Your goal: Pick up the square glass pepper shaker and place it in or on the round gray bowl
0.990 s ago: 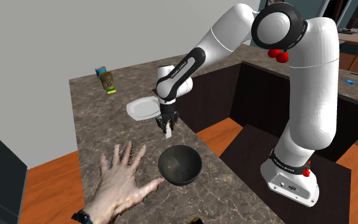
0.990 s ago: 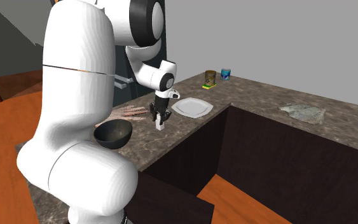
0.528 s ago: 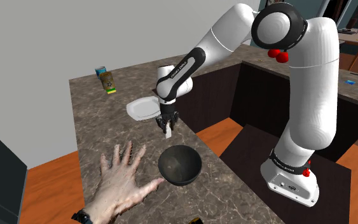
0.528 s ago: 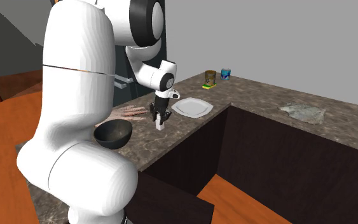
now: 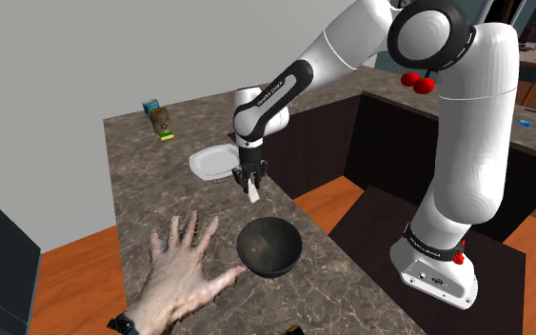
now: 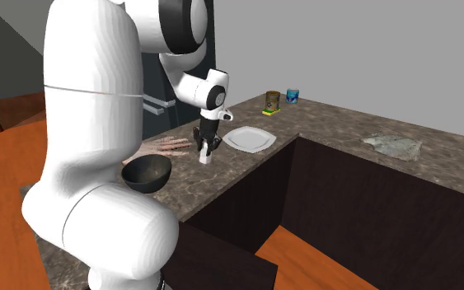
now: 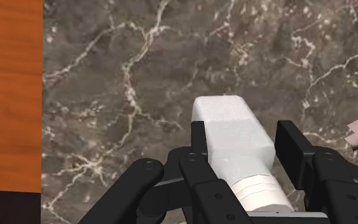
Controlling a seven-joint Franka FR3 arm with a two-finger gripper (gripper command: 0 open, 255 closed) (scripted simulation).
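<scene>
My black gripper (image 5: 250, 179) is shut on the pepper shaker (image 5: 253, 191), a small white square block that hangs tilted a little above the marbled countertop (image 5: 151, 186). From the wrist, the shaker (image 7: 234, 141) is clasped between both fingers (image 7: 200, 145). The round dark gray bowl (image 5: 269, 246) stands upright on the counter, nearer the stand than the gripper. In the second exterior view the gripper (image 6: 205, 152) with the shaker (image 6: 204, 159) is right of the bowl (image 6: 146, 173).
A human hand (image 5: 182, 266) lies flat on the counter beside the bowl. A white plate (image 5: 214, 164) sits just behind the gripper. Two cans (image 5: 161, 120) stand at the far end. The counter drops off to a dark recess (image 6: 362, 214) beside the plate.
The gripper has risen slightly with the shaker in it, which now hangs more tilted. The upper arm has shifted. Bowl, hand and plate have not moved.
</scene>
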